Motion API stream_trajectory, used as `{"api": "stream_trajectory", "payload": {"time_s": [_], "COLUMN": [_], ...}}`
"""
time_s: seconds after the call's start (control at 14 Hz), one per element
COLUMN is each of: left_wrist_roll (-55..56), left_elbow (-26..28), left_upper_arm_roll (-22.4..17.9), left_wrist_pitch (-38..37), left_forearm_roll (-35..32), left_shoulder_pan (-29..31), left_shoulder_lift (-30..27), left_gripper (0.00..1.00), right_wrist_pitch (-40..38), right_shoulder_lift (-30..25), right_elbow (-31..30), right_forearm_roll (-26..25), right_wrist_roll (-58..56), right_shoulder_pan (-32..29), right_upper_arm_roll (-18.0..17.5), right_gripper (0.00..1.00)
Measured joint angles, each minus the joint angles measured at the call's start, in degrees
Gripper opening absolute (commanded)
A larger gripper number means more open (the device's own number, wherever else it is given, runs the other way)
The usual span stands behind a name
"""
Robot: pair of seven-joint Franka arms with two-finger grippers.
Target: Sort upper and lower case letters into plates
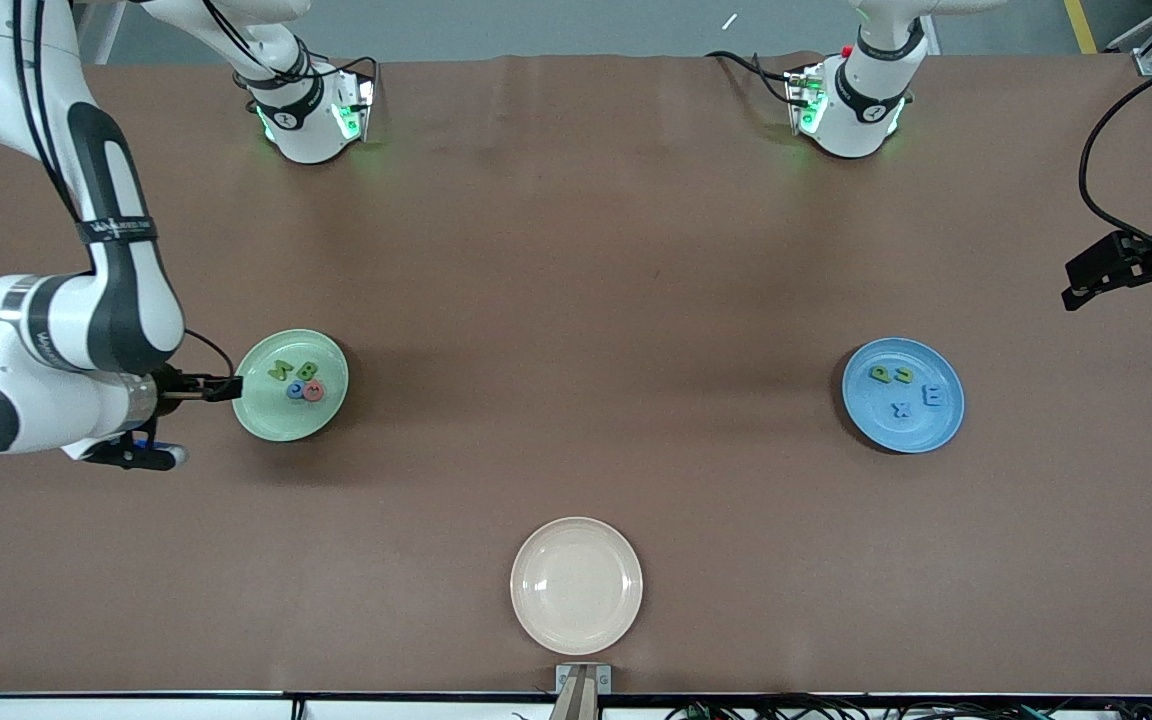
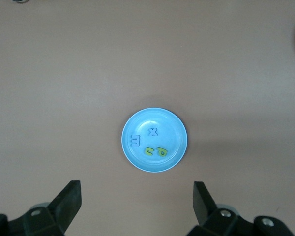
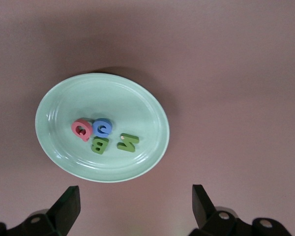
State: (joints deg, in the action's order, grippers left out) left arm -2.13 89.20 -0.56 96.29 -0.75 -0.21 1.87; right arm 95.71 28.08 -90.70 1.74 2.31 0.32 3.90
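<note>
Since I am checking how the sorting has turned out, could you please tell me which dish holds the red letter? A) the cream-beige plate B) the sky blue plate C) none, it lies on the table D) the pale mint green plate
D: the red letter lies in the pale mint green plate, touching a blue letter, with two green letters beside them.
</note>
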Motion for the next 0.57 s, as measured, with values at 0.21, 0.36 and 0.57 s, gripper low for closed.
{"api": "stream_trajectory", "payload": {"time_s": [0.21,0.36,0.57], "left_wrist_roll": [0.0,0.0,0.0], "left_elbow": [0.0,0.1,0.1], "left_upper_arm_roll": [0.1,0.1,0.5], "left_wrist_pitch": [0.0,0.0,0.0], "left_forearm_roll": [0.1,0.1,0.1], "left_shoulder_pan": [0.1,0.1,0.0], "left_shoulder_lift": [-0.3,-0.5,-0.5], "left_gripper": [1.0,1.0,1.0], "right_wrist_pitch": [-3.5,-9.1,-17.1], "right_shoulder_lift": [-3.8,-6.3,-7.6], "right_elbow": [3.4,7.3,13.9], "right_forearm_roll": [-0.2,-1.2,-2.1], "right_wrist_roll": [-1.6,-3.0,-5.3], "right_shoulder_pan": [-0.7,-0.6,-0.6], "right_upper_arm_roll": [0.1,0.0,0.0], "right_gripper": [1.0,1.0,1.0]}}
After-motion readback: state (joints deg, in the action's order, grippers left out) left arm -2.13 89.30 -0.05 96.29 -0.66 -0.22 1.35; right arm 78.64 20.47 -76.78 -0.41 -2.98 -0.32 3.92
